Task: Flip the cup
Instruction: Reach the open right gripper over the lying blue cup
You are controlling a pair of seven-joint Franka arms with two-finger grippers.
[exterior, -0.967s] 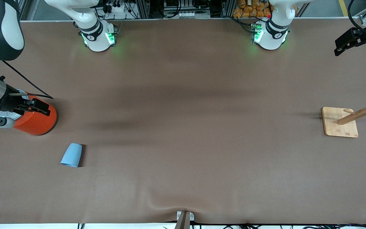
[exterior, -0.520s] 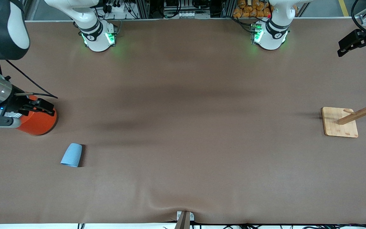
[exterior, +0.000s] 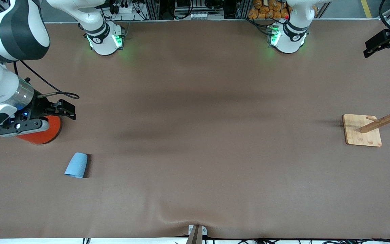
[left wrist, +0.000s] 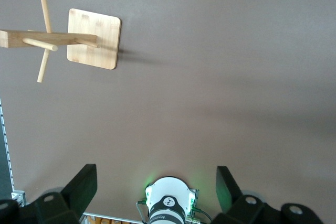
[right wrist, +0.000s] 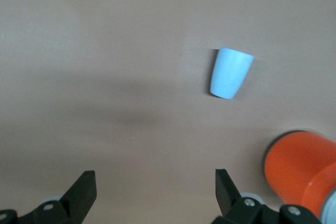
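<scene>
Task not started: small light-blue tapered plastic cup (exterior: 76, 165) lies untouched, nearer the camera than the big orange can (exterior: 42, 130), about its 5 o'clock. Right gripper (exterior: 61, 109) spread, empty, over the can. Left gripper (exterior: 379, 43) spread, waiting.

The right arm (exterior: 12, 30) bears partly legible dark lettering at its nine-o'clock edge; nothing else is readable.

From here I see bare table (exterior: 195, 135) all around the cup (exterior: 76, 165), which lies on its side, open to approach from any direction. The orange can (exterior: 42, 134) stands near it, farther from the camera, under my right gripper (exterior: 67, 110). The wooden rack (exterior: 374, 127) stands well apart.
</scene>
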